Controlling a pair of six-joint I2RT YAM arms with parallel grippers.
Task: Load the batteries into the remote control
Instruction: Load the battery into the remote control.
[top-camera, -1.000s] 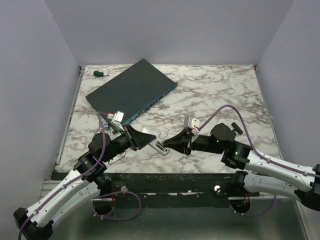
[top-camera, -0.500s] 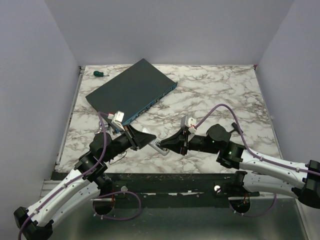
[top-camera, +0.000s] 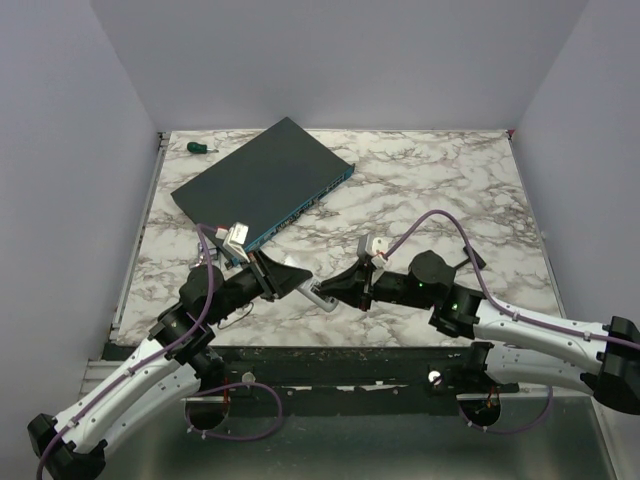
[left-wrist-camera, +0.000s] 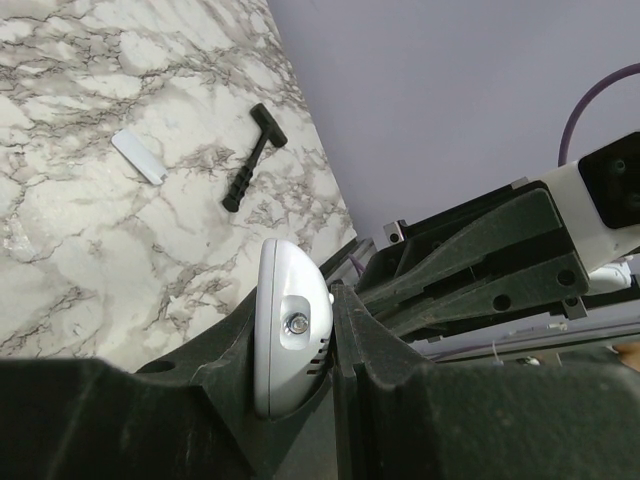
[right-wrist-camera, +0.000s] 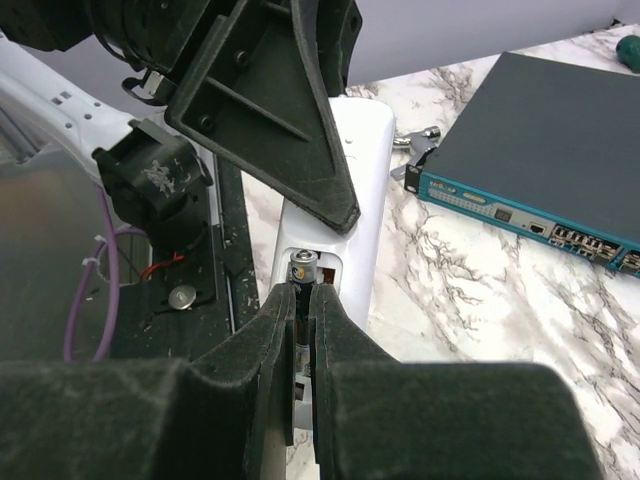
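Observation:
My left gripper (top-camera: 288, 278) is shut on the white remote control (top-camera: 319, 294) and holds it above the table's near edge. In the left wrist view the remote (left-wrist-camera: 285, 350) stands edge-on between the jaws of the left gripper (left-wrist-camera: 300, 300). My right gripper (top-camera: 338, 289) faces it and is shut on a battery (right-wrist-camera: 303, 268). In the right wrist view the right gripper (right-wrist-camera: 303, 292) holds the battery's tip in the open battery compartment at the near end of the remote (right-wrist-camera: 355, 190). The left gripper's fingers (right-wrist-camera: 285, 120) clamp the remote's far part.
A large flat dark network box (top-camera: 262, 182) lies at the back left, with a green-handled screwdriver (top-camera: 200, 147) beyond it. A white battery cover (left-wrist-camera: 140, 157) and a small black tool (left-wrist-camera: 252, 157) lie on the marble to the right.
My right gripper has moved left with the battery, closing up to the remote's end. The left gripper and the remote have stayed in place.

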